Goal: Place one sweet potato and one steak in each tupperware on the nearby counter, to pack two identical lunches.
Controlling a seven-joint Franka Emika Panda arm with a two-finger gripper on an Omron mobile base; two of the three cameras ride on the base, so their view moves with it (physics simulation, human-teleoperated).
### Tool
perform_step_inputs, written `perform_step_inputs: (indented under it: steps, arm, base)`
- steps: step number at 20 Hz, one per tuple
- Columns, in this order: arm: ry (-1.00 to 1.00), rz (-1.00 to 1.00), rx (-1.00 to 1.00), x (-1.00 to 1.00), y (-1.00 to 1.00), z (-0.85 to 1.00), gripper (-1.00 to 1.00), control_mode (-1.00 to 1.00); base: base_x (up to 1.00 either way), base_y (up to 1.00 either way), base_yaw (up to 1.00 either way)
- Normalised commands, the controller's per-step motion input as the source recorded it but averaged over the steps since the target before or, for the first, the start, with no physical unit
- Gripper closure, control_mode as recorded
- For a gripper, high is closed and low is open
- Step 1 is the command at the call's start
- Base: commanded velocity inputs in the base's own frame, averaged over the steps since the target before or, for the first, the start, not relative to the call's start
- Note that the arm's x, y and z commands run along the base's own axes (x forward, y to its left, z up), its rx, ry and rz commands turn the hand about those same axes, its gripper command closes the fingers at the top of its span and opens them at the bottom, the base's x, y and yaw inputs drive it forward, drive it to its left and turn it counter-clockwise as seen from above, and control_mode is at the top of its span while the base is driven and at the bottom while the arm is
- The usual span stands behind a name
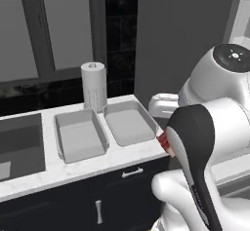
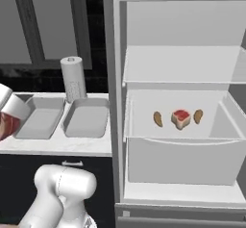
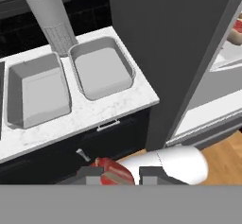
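A: Gripper (image 3: 121, 175) clamped shut on a steak (image 3: 112, 171), hanging off the counter (image 3: 118, 106) edge, near side of the right tub (image 3: 101, 73); both tubs bare.

B: Could catch the near rim on the way in; could slip from a thin grip and drop to the floor.

A: Left tub (image 3: 37, 90) just beside; easy to clip.

B: Second steak (image 2: 181, 118) and two potatoes (image 2: 158, 119) waiting on the fridge shelf (image 2: 211, 131).

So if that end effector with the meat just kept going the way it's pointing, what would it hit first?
Probably the counter edge by the right tupperware. The end effector, shut on a steak, points down toward it from off the cabinet front, though depth is hard to judge.
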Motion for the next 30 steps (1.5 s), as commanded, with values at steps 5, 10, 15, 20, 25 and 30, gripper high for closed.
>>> perform_step_inputs:
  steps: [5, 10, 15, 20, 25, 30]
  arm:
    - [0.00, 0.00, 0.00, 0.00, 0.00, 0.00, 1.00, 1.00]
    - [0.00, 0.00, 0.00, 0.00, 0.00, 0.00, 1.00, 1.00]
    - [0.00, -0.28, 0.00, 0.40, 0.38, -0.06, 1.00, -1.00]
    - [0.00, -0.32, 0.00, 0.92, 0.51, -0.21, 1.00, -1.00]
    - [0.07, -0.23, 0.02, 1.00, 0.22, -0.34, 1.00, -1.00]
    - [0.25, -0.15, 0.26, 1.00, -0.50, -0.86, 1.00, -1.00]
  base:
    - [0.36, 0.34, -0.31]
    - [0.40, 0.36, -0.41]
    - [0.08, 0.08, -0.07]
    - [0.00, 0.00, 0.00]
    - [0.00, 0.00, 0.00]
    - [0.00, 0.00, 0.00]
